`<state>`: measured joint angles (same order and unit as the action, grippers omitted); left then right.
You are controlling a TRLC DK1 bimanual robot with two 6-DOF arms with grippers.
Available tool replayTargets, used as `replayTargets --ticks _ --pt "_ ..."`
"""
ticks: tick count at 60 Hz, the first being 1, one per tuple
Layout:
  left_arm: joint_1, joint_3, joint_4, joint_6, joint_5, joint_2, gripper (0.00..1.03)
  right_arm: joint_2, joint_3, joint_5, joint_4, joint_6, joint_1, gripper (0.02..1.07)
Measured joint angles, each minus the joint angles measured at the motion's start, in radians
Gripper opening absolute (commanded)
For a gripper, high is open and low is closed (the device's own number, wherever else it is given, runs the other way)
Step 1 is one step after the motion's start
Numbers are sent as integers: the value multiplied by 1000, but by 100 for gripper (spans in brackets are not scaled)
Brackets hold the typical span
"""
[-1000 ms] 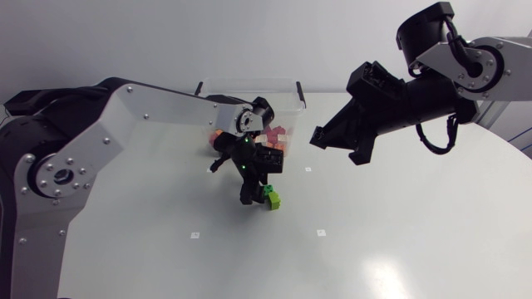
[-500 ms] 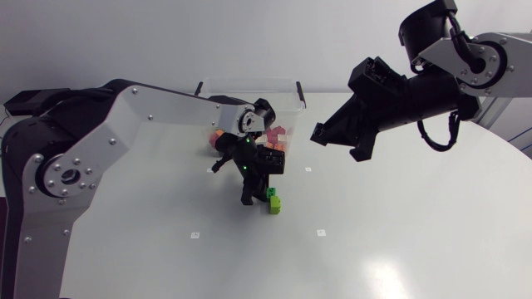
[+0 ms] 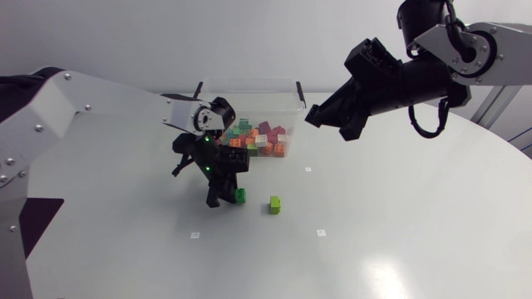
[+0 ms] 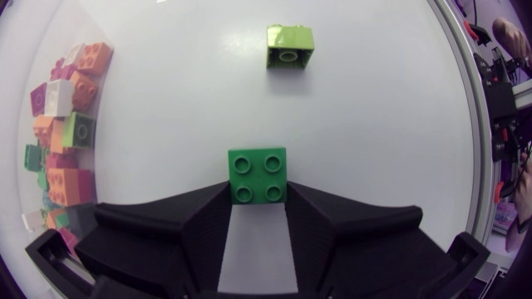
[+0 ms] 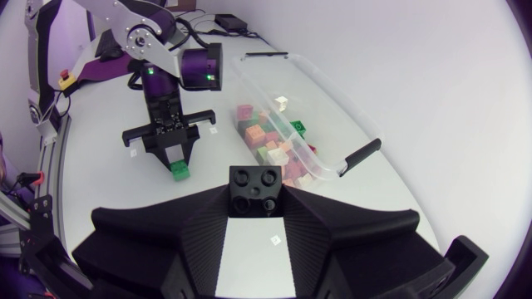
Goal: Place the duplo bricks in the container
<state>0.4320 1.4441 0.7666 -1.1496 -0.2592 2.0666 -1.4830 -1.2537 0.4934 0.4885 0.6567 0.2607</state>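
My left gripper (image 3: 228, 198) is shut on a dark green brick (image 3: 239, 196) (image 4: 258, 175), low at the table in front of the container; I cannot tell whether the brick touches the surface. A lime brick (image 3: 274, 204) (image 4: 290, 46) lies alone on the table, ahead of that gripper and to its right in the head view. The clear plastic container (image 3: 293, 90) at the back holds several coloured bricks (image 3: 259, 139). My right gripper (image 3: 315, 117) hangs high to the container's right, shut on a black brick (image 5: 255, 191).
The container has a black handle clip (image 5: 360, 156) on its right end. Small white markers (image 3: 321, 232) dot the white table. My left arm's silver links (image 3: 100, 116) stretch across the left side.
My left gripper shut on the dark green brick and carried it left, away from the lime brick, which stayed put. The right arm rose slightly with its black brick.
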Motion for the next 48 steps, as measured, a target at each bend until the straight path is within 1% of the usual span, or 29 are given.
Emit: replayTargets --ticks 8,16,28,35,48 --pt "-40 -19 -29 6 -32 -53 16 -28 -23 -11 -50 -53 7 23" --pt "-68 -13 -58 55 -66 -105 16 -61 -55 -31 -100 -110 20 23" --pt "-103 117 -67 192 -132 -123 16 -121 -112 -73 -167 -190 51 23" --pt "-120 192 -137 292 -139 -123 16 -169 -152 -95 -196 -233 74 23" --pt "-153 292 -225 467 -152 -116 16 -271 -234 -131 -236 -302 97 23"
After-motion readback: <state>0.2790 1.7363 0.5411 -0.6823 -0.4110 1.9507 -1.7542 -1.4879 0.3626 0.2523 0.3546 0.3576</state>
